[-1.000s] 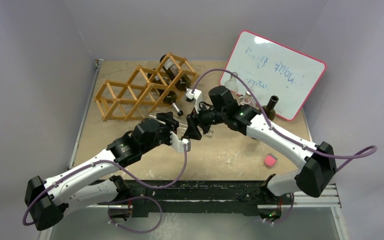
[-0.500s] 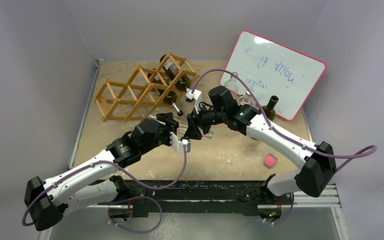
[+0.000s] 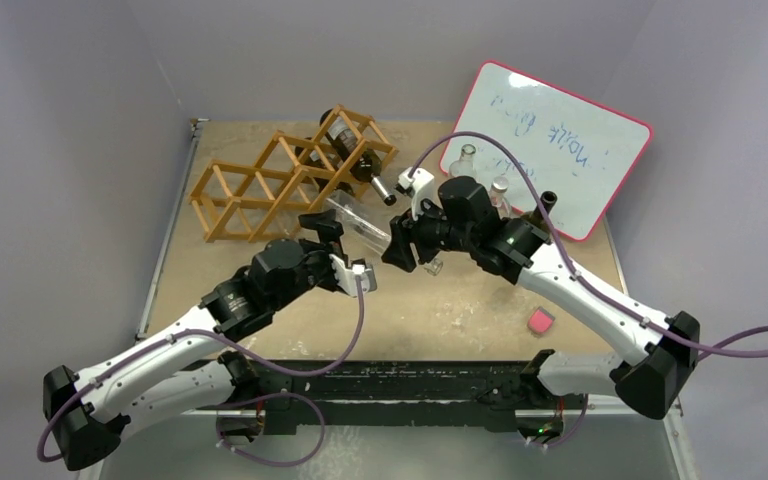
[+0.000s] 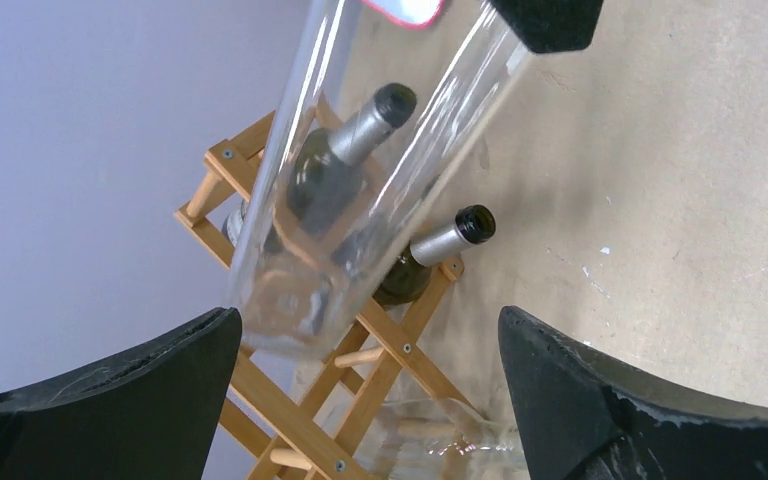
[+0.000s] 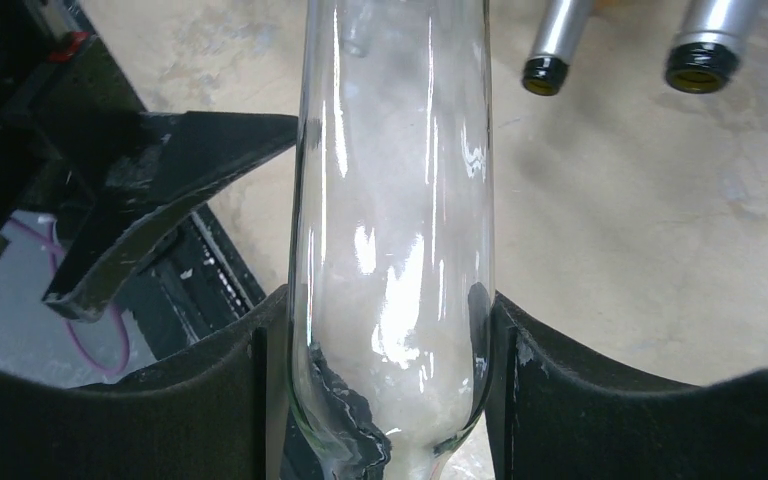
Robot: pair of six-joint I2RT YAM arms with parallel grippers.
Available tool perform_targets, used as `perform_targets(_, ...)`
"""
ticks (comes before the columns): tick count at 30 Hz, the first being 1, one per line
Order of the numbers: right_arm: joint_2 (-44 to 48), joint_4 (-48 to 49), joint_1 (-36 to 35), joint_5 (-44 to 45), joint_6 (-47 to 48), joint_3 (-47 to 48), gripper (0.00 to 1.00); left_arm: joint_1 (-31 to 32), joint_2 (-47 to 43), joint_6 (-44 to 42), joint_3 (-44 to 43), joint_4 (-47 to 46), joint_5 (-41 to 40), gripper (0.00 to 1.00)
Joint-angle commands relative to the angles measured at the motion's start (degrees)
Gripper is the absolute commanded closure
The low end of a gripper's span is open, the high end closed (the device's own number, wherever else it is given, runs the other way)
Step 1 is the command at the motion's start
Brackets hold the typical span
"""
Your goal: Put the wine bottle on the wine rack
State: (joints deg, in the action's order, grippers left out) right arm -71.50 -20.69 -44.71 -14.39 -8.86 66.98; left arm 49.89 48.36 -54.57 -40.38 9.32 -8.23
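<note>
While I watch from the overhead camera, the right pincer [image 3: 400, 250] is clamped on the clear glass wine bottle [image 3: 358, 224]. It grips near the shoulder, so the neck runs back toward the wrist and the base reaches out ahead of the fingers. On the right wrist camera I see both black pads [image 5: 580, 380] pressed against the glass, one on each side. The bottle hangs tilted above the worktop [image 3: 460, 310], and I cannot see it resting on anything.

The left pincer [image 3: 342, 250] is spread wide and has hold of nothing. Its two fingers stop short of the base end of the bottle. On the left wrist camera one fingertip sits just beside the glass, and I cannot tell whether it touches. The other fingertip is well apart from it.

Just ahead of both pincers, past the bottle's base, stands the wine rack [image 3: 250, 190], a light wooden lattice of open cells on the worktop. The bottle's base is near the rack's closest end but not inside any cell. Two dark bottles [image 4: 450, 238] lie in the rack with their foil-covered necks pointing back toward the pincers.

Beyond the right pincer, on its outer side, a whiteboard [image 3: 550, 145] with a pink rim leans upright. Back along the right arm, a small pink block [image 3: 538, 322] lies on the worktop.
</note>
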Motion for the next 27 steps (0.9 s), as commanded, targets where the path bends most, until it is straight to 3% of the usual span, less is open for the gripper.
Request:
perform_targets(1,3.64,4.79,0.24,4.96,-2.82,0.5,1.0,-0.06,-2.71,6.84,-1.06,-4.71,-2.35,0.0)
perform_targets(4,3.95,4.44,0.24,6.63,-3.84,-0.39,1.0,-0.05,-3.91,17.91,-3.14,-12.39,-13.07,0.0)
perform_targets(13,-1.04,7.47,0.24,9.54,-6.18,-1.28,1.0,-0.1,-2.11,43.2,-15.71,-12.11,-49.43,0.0)
perform_targets(22,-7.46,13.14,-0.48,4.23,-8.86,0.96,1.0,-0.15,-1.0,51.3,-22.9,-2.72,-45.99,0.0)
perform_targets(27,-11.52,16.95,-1.23,2.44,-10.69,2.99,1.0,-0.2,-3.49,53.92,-20.51,-5.28,-42.02,0.0)
